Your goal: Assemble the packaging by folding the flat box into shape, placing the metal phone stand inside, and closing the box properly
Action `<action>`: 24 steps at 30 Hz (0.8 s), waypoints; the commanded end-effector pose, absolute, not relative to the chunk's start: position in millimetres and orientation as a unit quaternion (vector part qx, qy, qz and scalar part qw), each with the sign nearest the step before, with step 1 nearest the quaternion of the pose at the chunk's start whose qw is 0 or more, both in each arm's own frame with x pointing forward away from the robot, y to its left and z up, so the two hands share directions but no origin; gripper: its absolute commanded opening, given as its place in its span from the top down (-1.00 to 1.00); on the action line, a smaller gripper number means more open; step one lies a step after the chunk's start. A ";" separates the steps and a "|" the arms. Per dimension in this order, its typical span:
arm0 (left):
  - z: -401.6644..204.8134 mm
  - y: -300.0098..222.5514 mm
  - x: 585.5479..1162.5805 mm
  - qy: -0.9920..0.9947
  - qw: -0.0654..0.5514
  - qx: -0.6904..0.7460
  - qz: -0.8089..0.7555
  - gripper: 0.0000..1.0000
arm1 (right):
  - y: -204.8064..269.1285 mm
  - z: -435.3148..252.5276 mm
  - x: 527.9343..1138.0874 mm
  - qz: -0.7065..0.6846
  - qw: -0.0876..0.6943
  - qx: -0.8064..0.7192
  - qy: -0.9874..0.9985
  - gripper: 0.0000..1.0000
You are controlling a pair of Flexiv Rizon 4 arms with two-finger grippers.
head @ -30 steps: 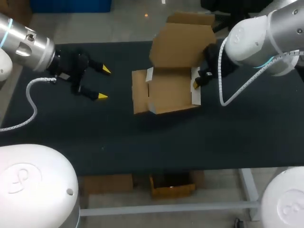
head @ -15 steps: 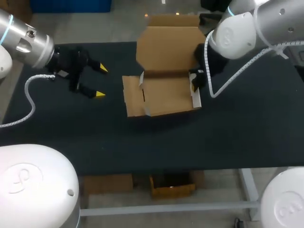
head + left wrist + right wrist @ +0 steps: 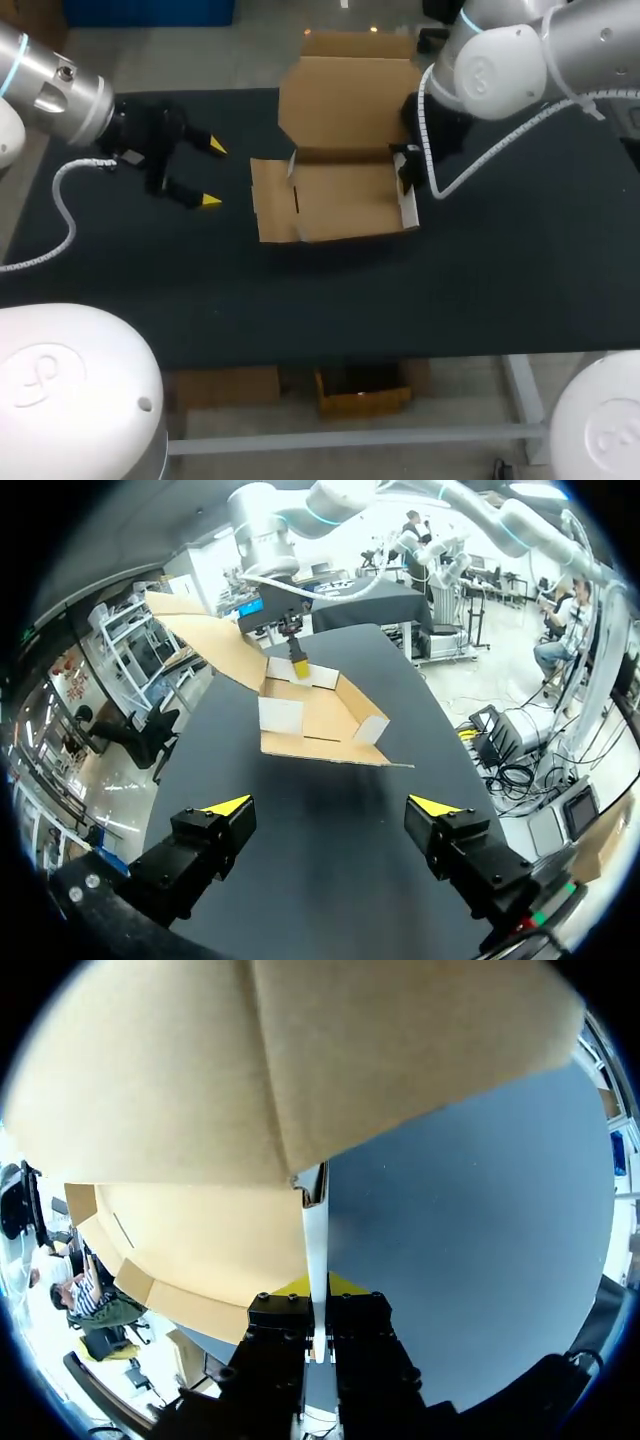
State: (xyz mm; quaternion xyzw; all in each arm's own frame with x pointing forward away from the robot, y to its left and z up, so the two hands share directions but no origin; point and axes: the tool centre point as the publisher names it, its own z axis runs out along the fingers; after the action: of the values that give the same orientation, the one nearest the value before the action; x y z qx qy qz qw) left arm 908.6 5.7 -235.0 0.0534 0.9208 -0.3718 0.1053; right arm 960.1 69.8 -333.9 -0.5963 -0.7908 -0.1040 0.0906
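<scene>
Head view: right gripper (image 3: 407, 172), clenched on the box (image 3: 345, 200), dragged it leftward; left gripper (image 3: 216, 175) stays spread.

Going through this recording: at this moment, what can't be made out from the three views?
- The metal phone stand appears in no view, so where it lies cannot be told.
- Head view: the fingers of the right gripper are mostly hidden under the right arm.
- Right wrist view: the raised lid of the cardboard box fills the upper part of the view. It hides the left gripper.
</scene>
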 end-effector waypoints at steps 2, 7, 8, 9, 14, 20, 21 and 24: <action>-240.0 7.3 912.5 0.922 0.103 0.053 -0.369 -1.00 | 72.8 -336.8 967.4 -0.072 0.112 -0.604 -0.786 1.00; -245.2 7.7 916.1 0.924 0.100 0.053 -0.366 -1.00 | 65.5 -344.7 963.7 -0.054 0.127 -0.624 -0.769 1.00; -246.0 7.9 917.1 0.924 0.100 0.053 -0.366 -1.00 | 64.0 -346.6 962.9 -0.046 0.131 -0.630 -0.764 1.00; -246.6 7.9 918.0 0.925 0.099 0.051 -0.364 -1.00 | 62.0 -347.8 962.3 -0.045 0.134 -0.634 -0.760 1.00; -249.0 8.5 922.8 0.925 0.097 0.046 -0.365 -1.00 | 56.6 -350.1 959.9 -0.028 0.145 -0.646 -0.749 1.00; -249.7 8.4 923.7 0.925 0.096 0.045 -0.365 -1.00 | 52.7 -354.4 956.3 -0.006 0.154 -0.655 -0.740 1.00; -249.7 8.4 923.7 0.925 0.096 0.045 -0.365 -1.00 | 52.7 -355.5 955.5 0.001 0.153 -0.658 -0.737 1.00; -249.7 8.4 923.7 0.925 0.096 0.045 -0.365 -1.00 | 53.4 -357.8 952.2 0.020 0.155 -0.662 -0.733 1.00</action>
State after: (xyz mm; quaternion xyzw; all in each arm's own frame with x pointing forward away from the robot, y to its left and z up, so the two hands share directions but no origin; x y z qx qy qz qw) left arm 923.0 8.3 -250.2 0.0448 0.9244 -0.3658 0.0982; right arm 947.4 47.0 -357.4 -0.6652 -0.7328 -0.0034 0.1434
